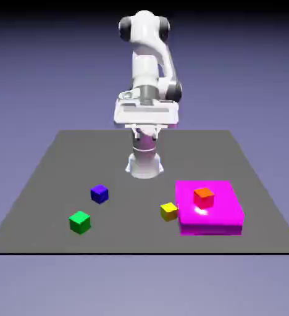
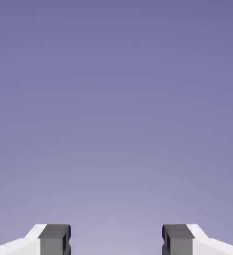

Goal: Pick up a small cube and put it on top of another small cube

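Four small cubes show in the exterior view. A blue cube (image 1: 99, 194) and a green cube (image 1: 79, 222) lie on the grey table toward the exterior view's left. A yellow cube (image 1: 168, 211) sits against the left side of a flat magenta block (image 1: 218, 221). On top of that block rests a red cube (image 1: 203, 197). My gripper (image 1: 146, 128) hangs high near the robot's base, far from every cube. In the hand view my gripper (image 2: 116, 240) stands open with nothing between its fingers, and only the plain backdrop shows.
The grey table (image 1: 54, 173) ends in a front edge just below the green cube and the magenta block. The robot's white base (image 1: 144, 163) stands at the far middle of the table.
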Robot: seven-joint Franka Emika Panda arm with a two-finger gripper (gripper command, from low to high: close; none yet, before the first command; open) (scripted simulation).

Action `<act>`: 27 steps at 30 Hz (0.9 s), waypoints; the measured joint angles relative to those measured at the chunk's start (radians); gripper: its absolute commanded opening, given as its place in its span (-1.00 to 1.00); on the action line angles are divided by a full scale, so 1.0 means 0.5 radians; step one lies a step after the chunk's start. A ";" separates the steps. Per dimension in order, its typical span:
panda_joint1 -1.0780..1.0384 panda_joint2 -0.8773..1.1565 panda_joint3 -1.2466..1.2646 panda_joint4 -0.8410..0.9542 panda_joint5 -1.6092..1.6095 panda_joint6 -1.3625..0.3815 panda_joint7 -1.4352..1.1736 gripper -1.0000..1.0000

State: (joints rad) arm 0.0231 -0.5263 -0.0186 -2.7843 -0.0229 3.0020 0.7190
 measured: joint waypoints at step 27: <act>0.497 1.957 -0.833 1.151 -1.023 -1.567 -0.988 0.00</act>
State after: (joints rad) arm 0.2714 0.4522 -0.4352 -2.2088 -0.5343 2.2183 0.2251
